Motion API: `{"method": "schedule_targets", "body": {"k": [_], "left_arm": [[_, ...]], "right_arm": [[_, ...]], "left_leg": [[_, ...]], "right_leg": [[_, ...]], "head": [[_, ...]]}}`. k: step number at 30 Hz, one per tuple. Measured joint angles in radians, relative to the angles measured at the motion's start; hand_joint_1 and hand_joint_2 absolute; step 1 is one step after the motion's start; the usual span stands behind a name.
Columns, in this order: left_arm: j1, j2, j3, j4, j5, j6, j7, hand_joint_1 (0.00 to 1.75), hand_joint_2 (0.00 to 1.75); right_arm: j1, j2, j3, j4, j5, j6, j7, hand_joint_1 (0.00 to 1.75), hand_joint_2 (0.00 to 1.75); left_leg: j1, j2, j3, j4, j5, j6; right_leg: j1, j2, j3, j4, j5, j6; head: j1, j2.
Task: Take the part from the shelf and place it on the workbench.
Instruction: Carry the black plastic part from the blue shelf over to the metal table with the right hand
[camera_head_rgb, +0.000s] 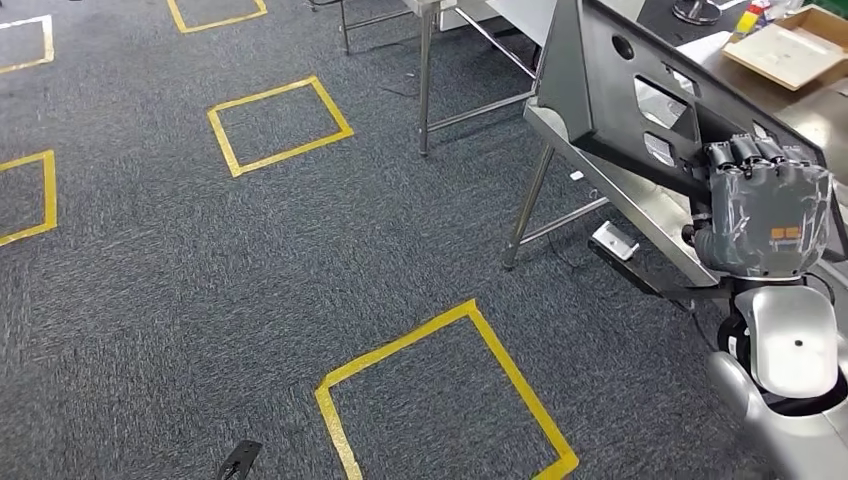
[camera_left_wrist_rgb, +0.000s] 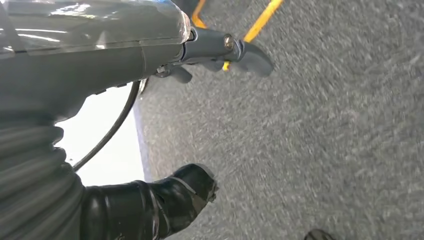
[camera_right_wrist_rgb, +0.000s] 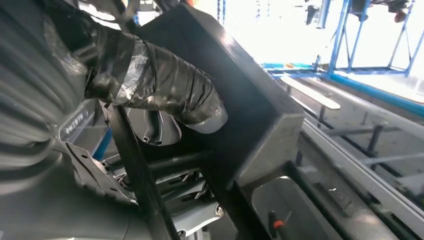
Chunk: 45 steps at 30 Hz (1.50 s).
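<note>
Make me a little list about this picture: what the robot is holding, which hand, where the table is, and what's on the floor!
Holding: a big dark part with cut-out holes
Which hand: right hand, fingers hooked over the part's edge
Left hand: hanging above the carpet, holding nothing
Table: metal workbench under the part
On the table: a cardboard box
Floor: grey carpet with yellow tape squares

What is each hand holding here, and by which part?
The right hand grips the large dark panel part by its lower edge, fingers hooked over it. The left hand hangs over the carpet and holds nothing.

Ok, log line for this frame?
phase: carrying | right robot hand: grips dark panel | left robot hand: holds nothing | workbench: beneath panel
</note>
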Motion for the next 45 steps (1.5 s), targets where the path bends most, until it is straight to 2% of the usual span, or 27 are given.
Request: {"method": "schedule_targets", "body": {"k": [2,4,6,8,9,11,12,14,16,17,19,21,22,23,24,25,27,29,32,34,35,37,38,39,40,43,45], "left_arm": [[-0.003,-0.001,0.000,0.000,0.000,0.000,0.003,0.00,1.75],[-0.003,-0.002,0.000,0.000,0.000,0.000,0.006,0.00,1.75],[-0.002,-0.002,0.000,0.000,-0.001,0.000,0.008,0.00,1.75],[-0.001,-0.002,0.000,0.000,0.000,-0.003,0.008,0.00,1.75],[-0.001,-0.003,0.000,0.000,0.000,-0.004,0.008,0.00,1.75],[-0.001,-0.004,0.000,0.000,0.000,-0.008,0.008,0.00,1.75],[-0.001,-0.004,0.000,0.000,0.000,-0.010,0.008,0.00,1.75],[-0.001,-0.005,0.000,0.000,0.000,-0.014,0.007,0.00,1.75],[-0.002,-0.005,0.001,0.000,0.001,-0.021,0.000,0.00,1.75],[-0.003,-0.005,0.001,0.000,0.001,-0.025,-0.005,0.00,1.75],[-0.004,-0.005,0.001,0.000,0.003,-0.030,-0.011,0.00,1.75],[-0.003,-0.005,0.001,0.000,0.006,-0.034,-0.012,0.00,1.75],[-0.002,-0.005,0.001,0.000,0.008,-0.036,-0.011,0.00,1.75],[-0.001,-0.005,0.001,0.000,0.008,-0.038,-0.010,0.00,1.75],[0.000,-0.005,0.001,0.000,0.009,-0.039,-0.009,0.00,1.75],[0.000,-0.004,0.001,0.000,0.009,-0.040,-0.008,0.00,1.75],[0.001,-0.003,0.002,0.000,0.008,-0.041,-0.006,0.00,1.75],[0.001,-0.003,0.002,0.000,0.007,-0.042,-0.002,0.00,1.75],[-0.001,-0.005,0.002,0.000,0.005,-0.043,-0.001,0.00,1.75],[-0.002,-0.006,0.002,0.000,0.005,-0.043,-0.001,0.00,1.75],[-0.003,-0.007,0.002,0.000,0.004,-0.043,-0.002,0.00,1.75],[-0.003,-0.007,0.002,0.000,0.002,-0.043,-0.003,0.00,1.75],[-0.003,-0.006,0.002,0.000,0.001,-0.044,-0.005,0.00,1.75],[-0.003,-0.006,0.002,0.000,0.000,-0.044,-0.006,0.00,1.75],[-0.003,-0.006,0.002,0.000,-0.001,-0.045,-0.006,0.00,1.75],[-0.003,-0.007,0.002,0.000,-0.006,-0.047,-0.009,0.00,1.75],[-0.003,-0.007,0.002,0.000,-0.008,-0.047,-0.010,0.00,1.75]], "right_arm": [[0.001,-0.009,0.000,0.000,0.000,0.002,0.000,1.75,1.75],[-0.001,-0.018,-0.001,-0.001,0.001,0.002,0.001,1.75,1.75],[-0.003,-0.022,-0.001,0.000,0.001,0.002,0.002,1.75,1.75],[0.000,-0.022,0.000,0.000,0.002,0.003,0.003,1.75,1.75],[0.002,-0.022,0.001,0.000,0.002,0.004,0.003,1.75,1.75],[0.001,-0.024,0.001,0.000,0.002,0.007,0.003,1.75,1.75],[-0.001,-0.025,0.001,0.000,0.001,0.009,0.004,1.75,1.75],[-0.008,-0.031,0.001,-0.001,-0.003,0.014,0.004,1.75,1.75],[-0.014,-0.045,-0.001,-0.002,-0.020,0.020,-0.006,1.75,1.75],[-0.017,-0.057,-0.004,-0.006,-0.032,0.025,-0.015,1.75,1.75],[-0.030,-0.080,-0.009,-0.014,-0.060,0.042,-0.042,1.75,1.75],[-0.052,-0.092,-0.011,-0.019,-0.086,0.067,-0.071,1.75,1.75],[-0.062,-0.094,-0.010,-0.020,-0.096,0.077,-0.083,1.75,1.75],[-0.069,-0.097,-0.008,-0.020,-0.103,0.085,-0.092,1.75,1.75],[-0.073,-0.099,-0.005,-0.020,-0.108,0.088,-0.098,1.75,1.75],[-0.076,-0.102,-0.001,-0.020,-0.112,0.090,-0.102,1.75,1.75],[-0.080,-0.109,0.004,-0.020,-0.118,0.091,-0.102,1.75,1.75],[-0.086,-0.118,0.006,-0.020,-0.123,0.090,-0.098,1.75,1.75],[-0.089,-0.129,0.008,-0.022,-0.127,0.090,-0.097,1.75,1.75],[-0.093,-0.137,0.008,-0.023,-0.127,0.090,-0.096,1.75,1.75],[-0.096,-0.141,0.009,-0.023,-0.128,0.090,-0.096,1.75,1.75],[-0.101,-0.149,0.015,-0.023,-0.131,0.090,-0.095,1.75,1.75],[-0.101,-0.152,0.020,-0.024,-0.135,0.090,-0.095,1.75,1.75],[-0.101,-0.156,0.025,-0.024,-0.139,0.090,-0.095,1.75,1.75],[-0.100,-0.161,0.029,-0.025,-0.143,0.090,-0.094,1.75,1.75],[-0.103,-0.175,0.033,-0.029,-0.155,0.090,-0.093,1.75,1.75],[-0.106,-0.184,0.034,-0.033,-0.162,0.091,-0.091,1.75,1.75]], "left_leg": [[0.000,0.021,0.009,-0.015,0.004,0.011],[0.005,0.042,0.023,-0.035,0.009,0.023],[0.004,0.061,0.032,-0.044,0.008,0.028],[0.003,0.084,0.035,-0.044,0.003,0.028],[0.004,0.095,0.038,-0.044,-0.001,0.027],[0.004,0.117,0.050,-0.044,-0.011,0.024],[0.003,0.127,0.058,-0.046,-0.015,0.020],[0.000,0.146,0.069,-0.049,-0.024,0.010],[-0.003,0.166,0.077,-0.053,-0.029,-0.001],[-0.001,0.167,0.081,-0.053,-0.035,-0.007],[0.000,0.132,0.070,-0.014,-0.062,-0.013],[0.001,0.082,0.012,0.103,-0.118,-0.014],[0.001,0.071,-0.029,0.174,-0.142,-0.015],[0.001,0.067,-0.064,0.226,-0.152,-0.016],[0.001,0.066,-0.085,0.245,-0.140,-0.016],[0.001,0.066,-0.086,0.223,-0.109,-0.016],[0.001,0.065,-0.047,0.102,-0.026,-0.011],[0.000,0.062,-0.013,0.012,0.011,-0.005],[-0.002,0.061,-0.007,-0.006,0.010,0.007],[0.003,0.062,0.000,-0.016,0.014,0.017],[0.006,0.063,0.004,-0.021,0.015,0.021],[0.006,0.063,0.008,-0.025,0.014,0.025],[0.006,0.063,0.009,-0.025,0.013,0.025],[0.006,0.064,0.011,-0.025,0.011,0.025],[0.007,0.064,0.014,-0.025,0.008,0.024],[0.007,0.063,0.026,-0.026,-0.001,0.016],[0.006,0.063,0.028,-0.028,-0.003,0.006]], "right_leg": [[-0.002,0.009,-0.001,-0.005,0.001,0.013],[-0.001,-0.035,-0.019,0.032,-0.021,0.025],[-0.007,-0.094,-0.078,0.140,-0.070,0.037],[-0.016,-0.113,-0.136,0.232,-0.091,0.048],[-0.020,-0.117,-0.143,0.232,-0.075,0.051],[-0.023,-0.138,-0.096,0.126,0.000,0.052],[-0.018,-0.162,-0.061,0.058,0.028,0.049],[-0.004,-0.194,-0.018,-0.027,0.051,0.036],[0.004,-0.183,-0.014,-0.037,0.046,0.023],[0.001,-0.174,-0.009,-0.042,0.046,0.018],[-0.006,-0.159,0.005,-0.056,0.048,0.003],[-0.008,-0.145,0.013,-0.061,0.047,-0.010],[-0.007,-0.136,0.013,-0.060,0.045,-0.014],[-0.006,-0.126,0.014,-0.057,0.042,-0.016],[-0.005,-0.117,0.016,-0.053,0.038,-0.016],[-0.004,-0.109,0.019,-0.048,0.032,-0.014],[-0.005,-0.099,0.023,-0.033,0.017,-0.006],[-0.001,-0.094,0.018,-0.014,0.002,0.005],[0.001,-0.090,0.014,-0.009,-0.005,0.019],[-0.001,-0.096,0.003,0.017,-0.026,0.030],[-0.004,-0.101,-0.015,0.056,-0.049,0.036],[-0.011,-0.110,-0.079,0.182,-0.106,0.048],[-0.015,-0.111,-0.108,0.234,-0.120,0.052],[-0.019,-0.113,-0.126,0.258,-0.117,0.055],[-0.022,-0.114,-0.123,0.242,-0.093,0.056],[-0.022,-0.123,-0.037,0.047,0.014,0.053],[-0.014,-0.126,-0.006,-0.018,0.027,0.044]], "head": [[-0.003,0.000],[0.005,0.000],[0.013,0.000],[0.014,0.000],[0.015,0.000],[0.015,0.000],[0.015,0.000],[0.016,0.000],[0.015,0.000],[0.015,0.000],[0.013,0.000],[0.009,0.000],[0.008,0.000],[0.006,0.000],[0.005,0.000],[0.004,0.000],[0.002,0.000],[0.002,0.000],[0.001,0.000],[0.005,0.000],[0.008,0.000],[0.013,0.000],[0.013,0.000],[0.013,0.000],[0.013,0.000],[0.014,0.000],[0.013,0.000]]}}
